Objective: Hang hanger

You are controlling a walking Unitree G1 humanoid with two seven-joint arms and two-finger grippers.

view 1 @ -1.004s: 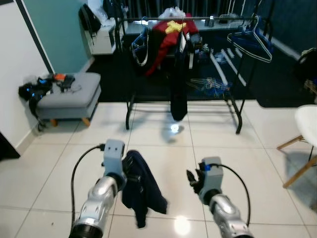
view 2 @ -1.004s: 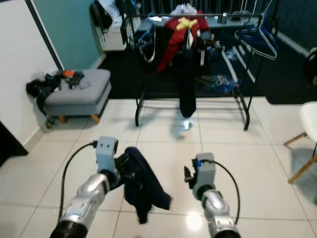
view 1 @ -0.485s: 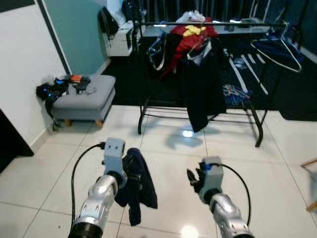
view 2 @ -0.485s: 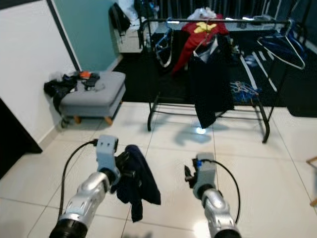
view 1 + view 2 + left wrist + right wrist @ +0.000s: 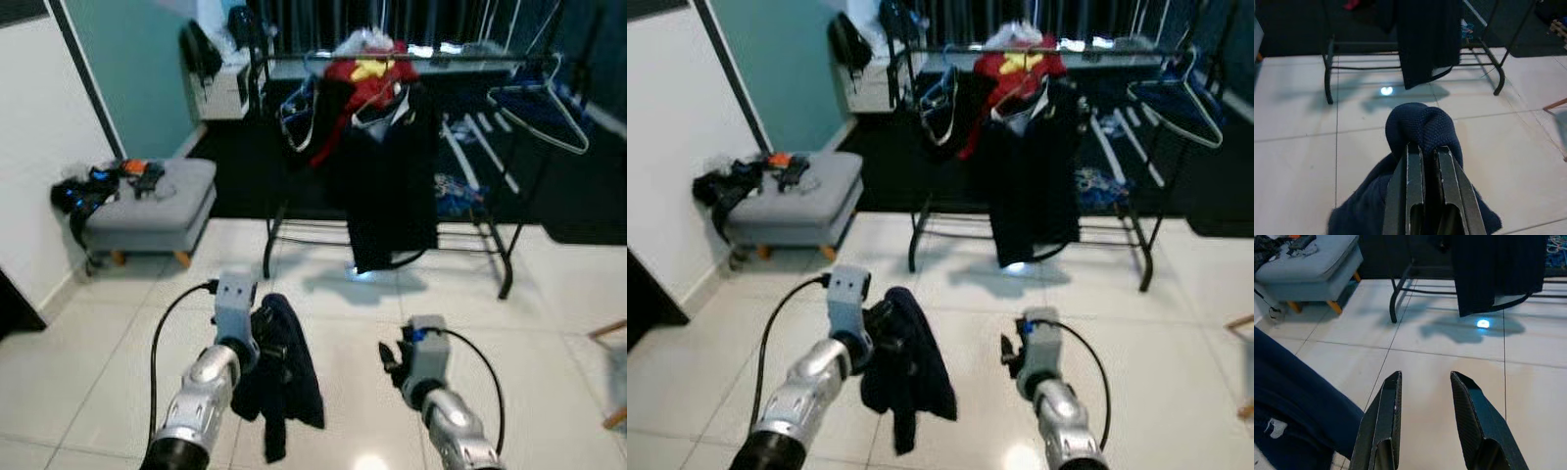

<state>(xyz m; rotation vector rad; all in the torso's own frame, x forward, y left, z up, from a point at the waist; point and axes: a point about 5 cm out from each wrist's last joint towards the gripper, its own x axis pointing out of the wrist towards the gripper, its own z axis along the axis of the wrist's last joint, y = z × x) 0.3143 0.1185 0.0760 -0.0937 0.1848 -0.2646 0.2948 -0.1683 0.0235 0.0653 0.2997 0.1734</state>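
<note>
Change: since half a second ago the whole picture has slid, so the camera moved; the rack now sits nearer the middle, and the dark cloth hangs from the left gripper just as it did then.
Left gripper (image 5: 266,345): held out low at about 7 o'clock in the head views, fingers (image 5: 1409,188) pressed together on a fold of the dark cloth.
Dark cloth (image 5: 284,377): navy blue, bunched over the fingertips and drooping down toward the floor; no hanger can be made out inside it.
Right gripper (image 5: 390,360): held out low at about 5 o'clock, fingers (image 5: 1385,423) apart with nothing between them, above bare tile.
Floor (image 5: 549,343): shiny white tiles with a bright light spot under the rack.
Rack (image 5: 387,61): black clothes rail straight ahead at 12 o'clock, well apart from both grippers, standing where the white tiles meet a dark rug.
Black coat (image 5: 387,181): hangs from the middle of the rail, reaching most of the way down.
Red top (image 5: 358,83): draped over the rail just beside the black coat, with a yellow patch on it.
Empty hanger (image 5: 539,113): hangs on the rail toward 1 o'clock.
Stool (image 5: 147,201): grey and padded, at 10 o'clock by the white wall, with small dark things lying on top.
</note>
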